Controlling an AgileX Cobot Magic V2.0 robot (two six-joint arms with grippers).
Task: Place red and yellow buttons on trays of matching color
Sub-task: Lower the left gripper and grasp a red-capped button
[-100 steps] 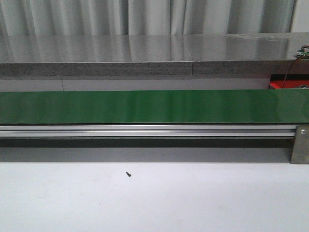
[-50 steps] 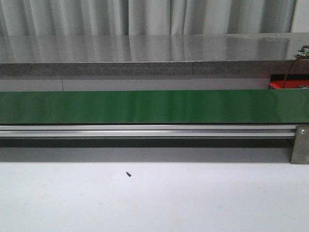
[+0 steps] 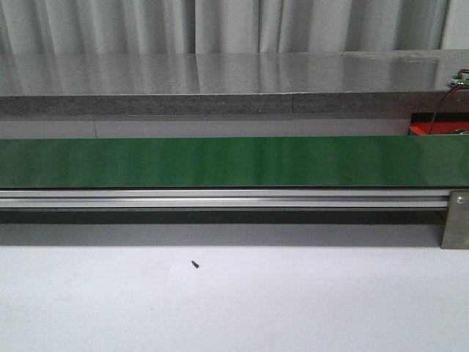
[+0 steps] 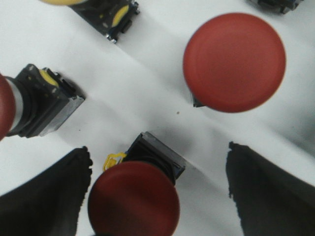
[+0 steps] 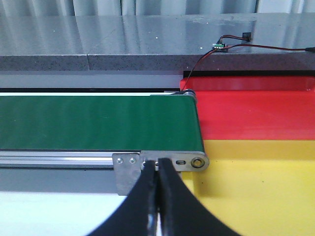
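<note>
Left gripper (image 4: pixel 157 196) gapes wide around a red button (image 4: pixel 134 199); right gripper (image 5: pixel 158 196) is pinched closed, facing the yellow tray (image 5: pixel 261 187).

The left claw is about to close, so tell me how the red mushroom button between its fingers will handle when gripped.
The red mushroom button lies tipped on its side, so its round cap may roll or pivot. The smooth dome looks slippery; the squarer black base probably grips better. The left claw is open around it.

yellow button (image 4: pixel 74 2) cropped at frame edge; red button (image 4: pixel 4 112) half cut off; table speck (image 3: pixel 195 264) unidentifiable.
</note>
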